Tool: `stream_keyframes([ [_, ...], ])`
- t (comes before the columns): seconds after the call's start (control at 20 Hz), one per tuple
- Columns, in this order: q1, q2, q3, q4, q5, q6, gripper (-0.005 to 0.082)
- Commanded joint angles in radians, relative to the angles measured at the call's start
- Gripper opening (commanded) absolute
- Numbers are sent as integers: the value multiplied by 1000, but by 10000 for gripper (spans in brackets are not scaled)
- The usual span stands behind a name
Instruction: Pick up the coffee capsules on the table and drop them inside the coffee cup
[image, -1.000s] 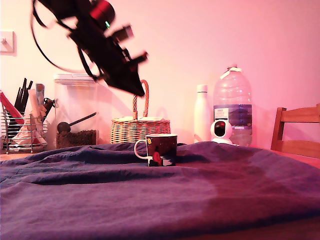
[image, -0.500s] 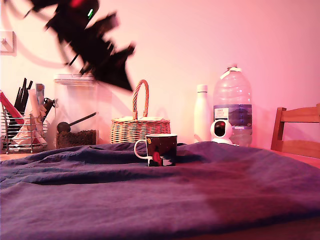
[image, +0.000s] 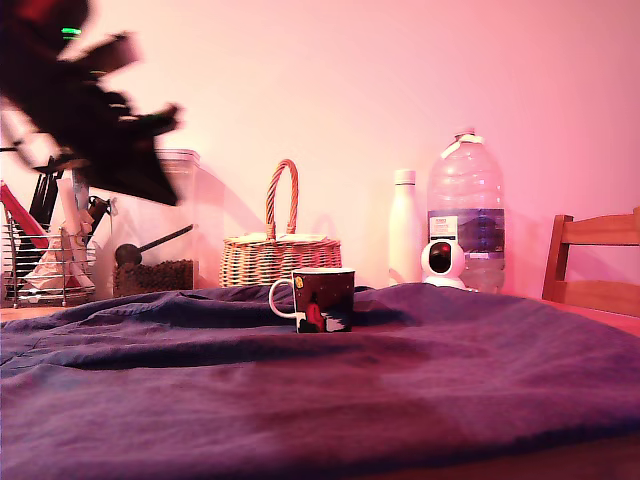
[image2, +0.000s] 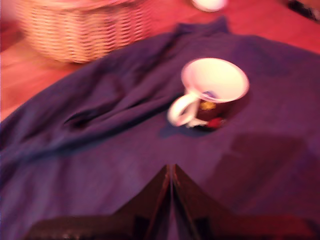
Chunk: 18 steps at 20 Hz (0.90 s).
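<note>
surface: table draped in wrinkled dark blue-purple cloth (image: 420, 390), pink-lit wall behind
cup: short dark coffee mug with white handle and red print (image: 322, 299), upright mid-table, wicker basket (image: 280, 255) behind
gripper: black two-finger gripper (image2: 171, 176), jaws pressed together, empty, blurred, high at the exterior view's left
capsule: small bluish object inside mug, too blurred to confirm

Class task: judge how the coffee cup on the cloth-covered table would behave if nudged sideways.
The coffee cup looks short and wide, so it would probably slide rather than tip. The wrinkled cloth beneath it may bunch and drag with it. Its white interior seems to hold only a small bluish object, so it is likely fairly light.
</note>
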Motion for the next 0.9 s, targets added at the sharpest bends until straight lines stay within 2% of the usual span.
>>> stream_keyframes([
  [0.0,12,-23,-81,37,-1,-14,-23],
  [0.1,31,-60,-153,79,-6,-37,-23],
  [0.4,69,-180,-346,169,-30,-66,-23],
  [0.6,84,-302,-497,236,-72,-90,-23],
  [0.85,88,-473,-662,306,-71,-90,-23],
])
